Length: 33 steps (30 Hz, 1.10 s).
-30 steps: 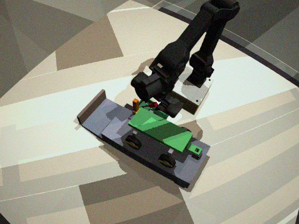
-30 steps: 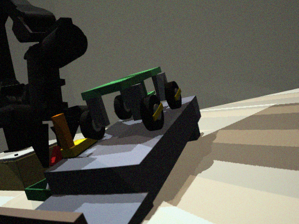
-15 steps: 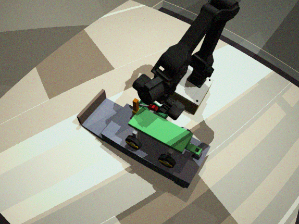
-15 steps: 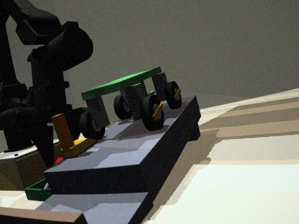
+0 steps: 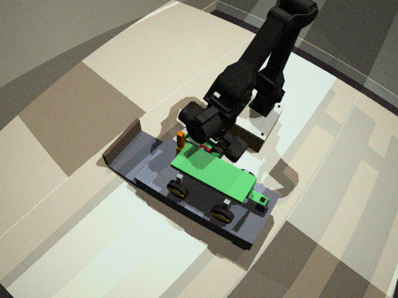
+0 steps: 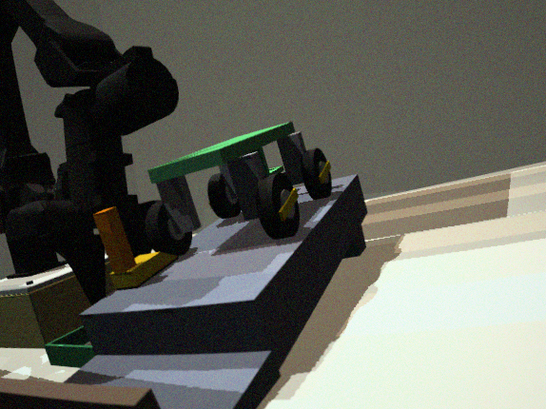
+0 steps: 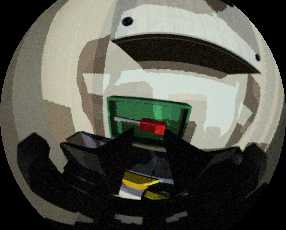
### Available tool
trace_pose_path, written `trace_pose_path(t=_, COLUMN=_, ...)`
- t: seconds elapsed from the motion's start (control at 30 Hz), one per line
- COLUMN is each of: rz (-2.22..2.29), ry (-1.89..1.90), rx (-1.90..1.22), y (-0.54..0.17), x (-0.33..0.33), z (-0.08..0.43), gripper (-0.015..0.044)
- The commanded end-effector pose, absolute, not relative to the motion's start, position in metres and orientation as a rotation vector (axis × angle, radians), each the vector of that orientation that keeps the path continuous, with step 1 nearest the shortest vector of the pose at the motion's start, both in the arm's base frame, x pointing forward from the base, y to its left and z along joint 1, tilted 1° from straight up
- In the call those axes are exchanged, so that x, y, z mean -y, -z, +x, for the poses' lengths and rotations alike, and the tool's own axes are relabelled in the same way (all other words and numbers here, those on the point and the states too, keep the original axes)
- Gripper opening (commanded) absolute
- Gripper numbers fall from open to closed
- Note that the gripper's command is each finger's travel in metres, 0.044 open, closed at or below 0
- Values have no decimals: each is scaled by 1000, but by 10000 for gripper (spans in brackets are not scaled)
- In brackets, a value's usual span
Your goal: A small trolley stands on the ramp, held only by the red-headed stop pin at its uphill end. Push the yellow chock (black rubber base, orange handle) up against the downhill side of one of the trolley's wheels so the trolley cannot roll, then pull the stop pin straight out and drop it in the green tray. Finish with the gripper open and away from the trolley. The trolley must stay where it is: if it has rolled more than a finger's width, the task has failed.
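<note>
On the ramp [image 5: 258,226] [image 6: 238,276] [image 7: 86,138], the trolley [image 5: 215,178] [image 6: 228,147] appears braced by the yellow chock [image 5: 180,140] [image 6: 114,240] [image 7: 137,181] at its far-left wheel [image 6: 162,225], while the stop pin [image 5: 204,147] [image 7: 152,126] is out, apparently dropped in the green tray [image 5: 211,140] [image 6: 71,354] [image 7: 150,100] beyond, and only withdrawal of the partly open, empty gripper [image 5: 213,150] [image 6: 98,297] [image 7: 149,131] seems left.

Trolley [image 5: 215,177] [image 6: 224,149]: one, nearer the ramp's upper edge than its lower
Trolley wheels [image 5: 177,189] [image 6: 278,205]: four, two along each long edge
Ramp [image 5: 149,174] [image 6: 228,281]: one
End board [image 5: 122,140] [image 6: 95,392]: one, at the ramp's lower edge
Chock [image 5: 180,140] [image 6: 114,243] [image 7: 135,179]: one, by the long edge on the arm's side
Red-headed stop pin [image 5: 205,147] [image 7: 152,126]: one
Green tray [image 5: 220,156] [image 6: 71,354] [image 7: 150,100]: one, beside that same long edge
Robot arm [image 5: 260,45] [image 6: 67,33]: one
</note>
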<state>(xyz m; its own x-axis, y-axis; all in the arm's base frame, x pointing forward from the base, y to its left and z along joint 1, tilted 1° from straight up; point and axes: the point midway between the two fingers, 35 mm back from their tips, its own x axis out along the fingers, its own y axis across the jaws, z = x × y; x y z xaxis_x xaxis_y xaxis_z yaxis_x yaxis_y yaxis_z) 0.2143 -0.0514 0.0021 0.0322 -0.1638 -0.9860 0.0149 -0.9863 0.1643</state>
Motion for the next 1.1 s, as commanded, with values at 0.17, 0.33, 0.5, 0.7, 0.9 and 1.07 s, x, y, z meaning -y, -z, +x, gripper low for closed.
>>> trace_pose_path(t=0.17, rz=2155, ry=2098, rx=165, y=3, x=49, z=213, gripper=190)
trace_pose_path(t=0.33, rz=2161, ry=2093, rx=157, y=0, x=49, z=214, gripper=321)
trace_pose_path(t=0.5, rz=2161, ry=2093, rx=157, y=0, x=49, z=214, gripper=340)
trace_pose_path(t=0.7, rz=2157, ry=2097, rx=163, y=-15, x=49, z=213, gripper=340)
trace_pose_path(t=0.9, rz=2155, ry=2098, rx=165, y=-31, x=48, z=211, gripper=419)
trace_pose_path(t=1.07, rz=2155, ry=2098, rx=165, y=-45, x=48, z=210, gripper=440)
